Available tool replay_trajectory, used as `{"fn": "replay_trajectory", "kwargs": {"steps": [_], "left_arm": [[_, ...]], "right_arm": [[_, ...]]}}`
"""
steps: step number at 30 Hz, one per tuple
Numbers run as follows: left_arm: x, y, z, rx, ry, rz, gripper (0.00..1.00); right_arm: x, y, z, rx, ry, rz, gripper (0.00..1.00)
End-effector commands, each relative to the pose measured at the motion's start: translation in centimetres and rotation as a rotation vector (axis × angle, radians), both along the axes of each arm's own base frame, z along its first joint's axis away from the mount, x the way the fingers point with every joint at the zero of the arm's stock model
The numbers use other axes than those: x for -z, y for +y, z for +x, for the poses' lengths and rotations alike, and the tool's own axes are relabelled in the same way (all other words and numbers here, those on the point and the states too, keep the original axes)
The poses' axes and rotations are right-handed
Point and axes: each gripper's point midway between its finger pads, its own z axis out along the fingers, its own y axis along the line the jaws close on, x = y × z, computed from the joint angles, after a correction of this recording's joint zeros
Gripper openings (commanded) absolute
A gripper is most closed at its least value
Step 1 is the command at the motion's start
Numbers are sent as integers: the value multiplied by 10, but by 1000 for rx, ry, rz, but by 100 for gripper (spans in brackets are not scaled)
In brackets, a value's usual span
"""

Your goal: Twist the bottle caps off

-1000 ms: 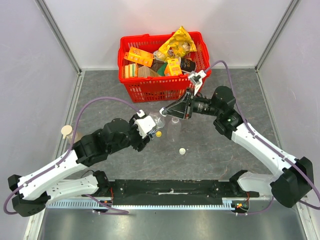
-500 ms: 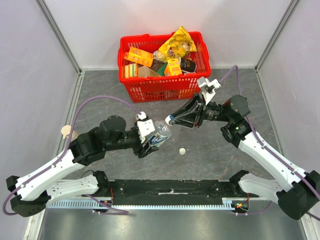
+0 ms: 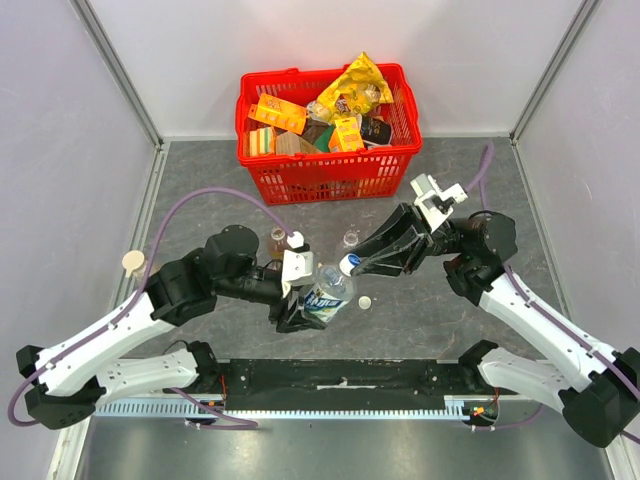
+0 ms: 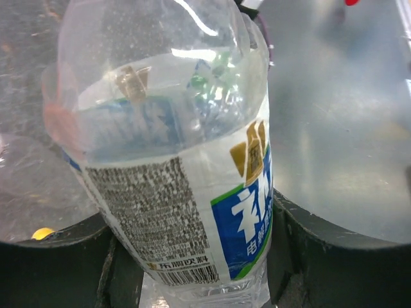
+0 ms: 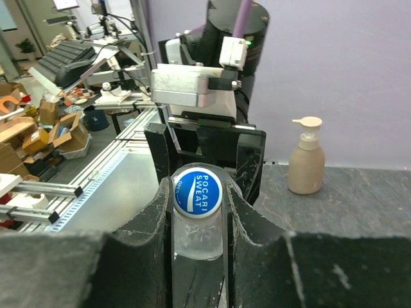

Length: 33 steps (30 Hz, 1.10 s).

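Top external view, counted: two arms, three bottles, one red basket (image 3: 320, 175), one beige pump dispenser (image 3: 131, 262).

Clamped around the labelled belly of one clear bottle (image 3: 328, 292), near the middle of the grey worktop (image 3: 200, 175): the left pincer (image 3: 305, 305), jaws pressed against both sides of the blue-and-white label. Bottle tilted, neck toward the far right.

Clamped on the blue cap (image 5: 198, 191), reaching in from the right: the right pincer (image 3: 356, 266), one finger on each side. Right wrist view: cap face-on, printed POCARI SWEAT, seated on the bottle's neck between the two dark fingers.

Small screw caps, three in all:
- blue cap, on the held bottle;
- white cap (image 3: 366, 301), loose on the worktop just right of the held bottle, on the near side of the right pincer;
- yellow cap (image 4: 42, 233), found in the left wrist view only, a sliver on the worktop at the edge of the left finger, mostly hidden.

Standing beyond the held bottle, between it and the basket, apart from each other: two more bottles, an open brownish bottle (image 3: 277, 238) to the left, a small clear bottle (image 3: 350, 238) to the right.

Against the far wall: the basket, packed with snack packets and boxes, one yellow bag on top. At the left edge of the worktop, well apart from the rest: the pump dispenser.
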Motion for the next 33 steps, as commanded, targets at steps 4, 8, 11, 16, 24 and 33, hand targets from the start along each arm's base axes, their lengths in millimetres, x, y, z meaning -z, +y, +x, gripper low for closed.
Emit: {"fn": "replay_trajectory", "kwargs": {"steps": [4, 8, 11, 16, 24, 33], "left_arm": [[-55, -22, -40, 296, -18, -210, 28], [-52, -24, -40, 306, -9, -205, 28], [-49, -25, -38, 290, -17, -206, 28], [-46, -22, -25, 203, -54, -203, 26], [-16, -12, 14, -30, -107, -81, 24], [5, 4, 71, -325, -205, 64, 23]], "right_arm": [[0, 0, -17, -91, -15, 44, 0], [-1, -2, -21, -92, -37, 53, 0], [-2, -2, -20, -85, -35, 48, 0], [0, 3, -6, -11, -26, 20, 18], [-14, -1, 20, 205, -22, 28, 89], [-25, 0, 41, 303, 48, 43, 98]]}}
